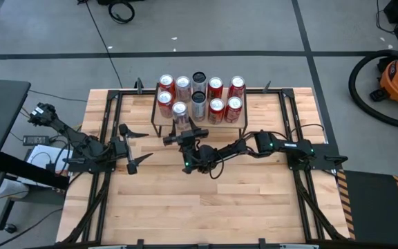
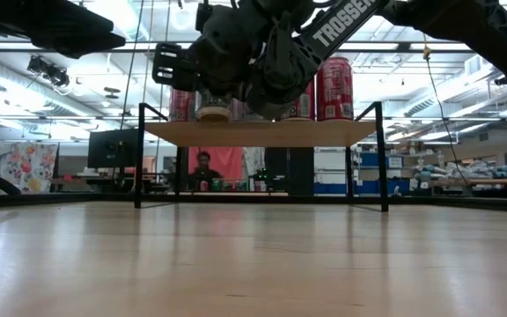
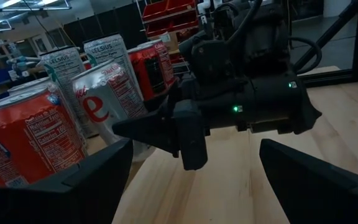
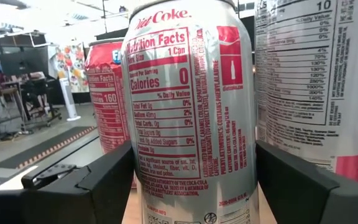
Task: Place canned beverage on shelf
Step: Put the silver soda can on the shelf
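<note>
While our left gripper waits wide open, our right gripper brackets the Diet Coke can on the shelf, fingers spread wide.

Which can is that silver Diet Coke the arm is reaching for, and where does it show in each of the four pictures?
High view: Diet Coke can, front row of the shelf, second from left.
Low view: mostly hidden behind the right gripper; only its base shows.
Left wrist view: silver can beside the right gripper.
Right wrist view: centre, between the fingers.
Shared landmark: the red cans.
</note>
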Controlling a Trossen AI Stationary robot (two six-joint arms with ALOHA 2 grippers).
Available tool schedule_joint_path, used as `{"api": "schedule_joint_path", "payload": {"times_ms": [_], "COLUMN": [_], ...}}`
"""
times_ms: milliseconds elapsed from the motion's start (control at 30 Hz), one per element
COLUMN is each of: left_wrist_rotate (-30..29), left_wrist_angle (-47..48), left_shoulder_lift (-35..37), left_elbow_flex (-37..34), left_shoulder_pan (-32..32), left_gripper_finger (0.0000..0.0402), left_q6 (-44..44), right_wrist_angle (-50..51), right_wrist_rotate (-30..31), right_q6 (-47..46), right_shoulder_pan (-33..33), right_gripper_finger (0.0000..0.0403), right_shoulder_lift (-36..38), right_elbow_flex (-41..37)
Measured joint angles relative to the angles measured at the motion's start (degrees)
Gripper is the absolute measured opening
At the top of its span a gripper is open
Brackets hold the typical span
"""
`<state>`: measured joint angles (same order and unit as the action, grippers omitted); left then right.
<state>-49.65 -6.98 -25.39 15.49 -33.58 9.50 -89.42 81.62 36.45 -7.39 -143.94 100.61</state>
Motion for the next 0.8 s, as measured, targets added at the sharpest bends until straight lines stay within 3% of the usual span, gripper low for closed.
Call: {"api": "schedule_joint_path", "payload": {"times_ms": [300,800], "left_wrist_rotate": [0.0,0.0], "left_wrist_angle": [0.02,0.0], "left_shoulder_lift": [0.02,0.01], "left_elbow_flex": [0.02,0.02], "left_shoulder_pan": [-0.02,-0.01], "left_gripper_finger": [0.0362,0.0362], "left_q6": [0.0,0.04], "right_wrist_angle": [-0.1,0.18], "right_wrist_rotate": [0.04,-0.68], "right_q6": [-5.27,-3.72], "right_shoulder_pan": [0.41,0.89], "right_gripper_finger": [0.031,0.0335], "right_shoulder_lift": [0.0,-0.17], "right_elbow_flex": [-2.38,-2.51]}}
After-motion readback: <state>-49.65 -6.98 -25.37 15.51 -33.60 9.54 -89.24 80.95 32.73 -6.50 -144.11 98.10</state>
